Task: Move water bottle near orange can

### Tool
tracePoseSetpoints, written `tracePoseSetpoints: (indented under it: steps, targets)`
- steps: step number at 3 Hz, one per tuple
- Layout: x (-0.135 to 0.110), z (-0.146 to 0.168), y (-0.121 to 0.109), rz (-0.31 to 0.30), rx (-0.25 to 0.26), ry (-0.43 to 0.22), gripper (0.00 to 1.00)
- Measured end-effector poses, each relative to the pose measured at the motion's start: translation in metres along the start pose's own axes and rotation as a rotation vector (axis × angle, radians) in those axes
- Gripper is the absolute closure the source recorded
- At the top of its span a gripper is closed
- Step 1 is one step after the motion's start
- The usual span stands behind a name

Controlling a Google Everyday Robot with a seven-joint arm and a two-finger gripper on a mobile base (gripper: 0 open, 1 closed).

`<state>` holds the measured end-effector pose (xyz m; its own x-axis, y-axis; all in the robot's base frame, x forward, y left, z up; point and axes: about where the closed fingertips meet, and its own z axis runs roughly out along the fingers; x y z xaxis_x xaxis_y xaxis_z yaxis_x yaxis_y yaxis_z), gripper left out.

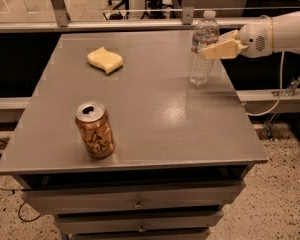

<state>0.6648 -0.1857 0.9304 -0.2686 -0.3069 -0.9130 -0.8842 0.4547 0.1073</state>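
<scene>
Standing nearest: a stack of drawers sits under the table's near edge, each with a small knob at its middle.
Orange can: upright at the near left of the table, close to the front edge. Its opened silver top shows, and dark scribbles mark its tan side.
Table: grey and flat, with a dull sheen across the middle.
Sponge: yellow, lying flat toward the far left, well apart from both the can and the bottle.
Water bottle: upright at the far right of the table, near the right edge. It has a white cap, a red-and-white band round the upper part and clear ribbed plastic below. It is well apart from the orange can, which stands diagonally across the table toward the near left.
Gripper: tan, at the bottle's right side, level with the label band. Its tip overlaps the bottle's outline there.
Grip: it is clenched on the bottle.
Arm: white, reaching in level from the right, past the table's right edge.
Cable: pale, hanging from the arm down the right side of the table.
Rail: a metal bar along the far side of the table, with upright posts rising from it.
Floor: speckled, seen to the right of the drawers.
</scene>
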Motion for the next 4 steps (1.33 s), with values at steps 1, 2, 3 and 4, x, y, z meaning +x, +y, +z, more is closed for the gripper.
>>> tracePoseSetpoints:
  steps: [1, 2, 3, 4]
  targets:
    - [-0.018, -0.010, 0.047, -0.037, -0.109, -0.022, 1.00]
    - [-0.026, -0.016, 0.094, -0.078, -0.213, -0.056, 1.00]
    - [-0.022, 0.000, 0.156, -0.151, -0.365, -0.089, 1.00]
    - [-0.018, 0.022, 0.195, -0.199, -0.476, -0.100, 1.00]
